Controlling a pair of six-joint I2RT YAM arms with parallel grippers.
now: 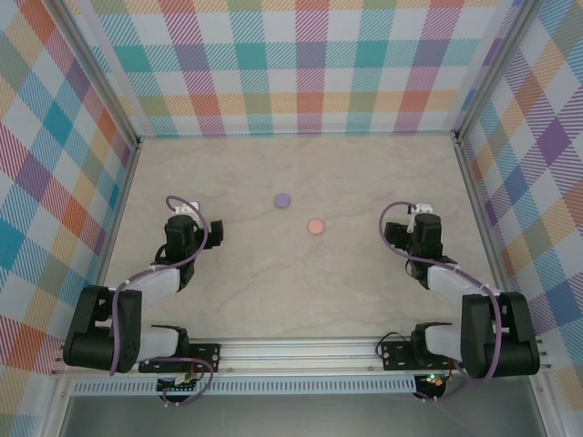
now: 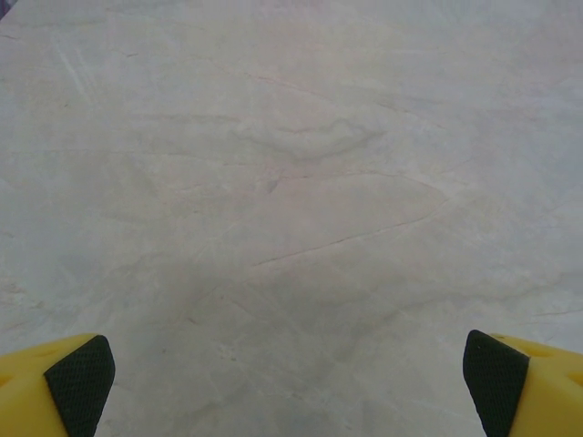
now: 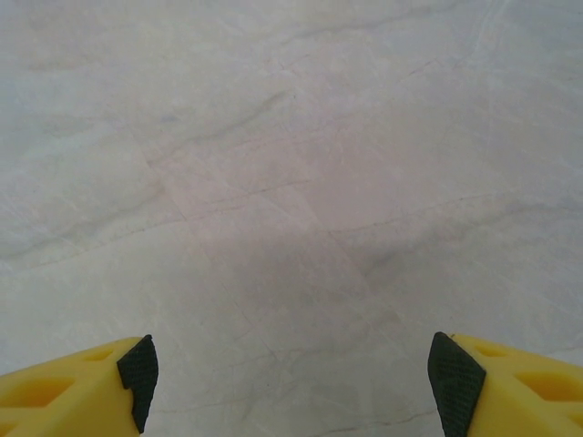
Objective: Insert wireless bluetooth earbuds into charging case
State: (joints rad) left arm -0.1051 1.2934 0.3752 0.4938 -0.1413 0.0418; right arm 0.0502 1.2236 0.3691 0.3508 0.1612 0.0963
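Note:
Two small round discs lie on the pale marble table: a purple charging case (image 1: 282, 199) and a salmon-pink one (image 1: 315, 226), close together near the middle. The earbuds are out of view. My left gripper (image 1: 185, 212) hovers left of the purple case, well apart from it. In the left wrist view it (image 2: 287, 387) is wide open, with bare table between its yellow fingers (image 2: 55, 391). My right gripper (image 1: 421, 217) is right of the pink case. In the right wrist view it (image 3: 291, 387) is open too, with nothing between its black pads (image 3: 138, 373).
Plaid-patterned walls (image 1: 301, 64) close the table (image 1: 291, 291) in at the back and on both sides. The arm bases sit on a metal rail (image 1: 291, 350) along the near edge.

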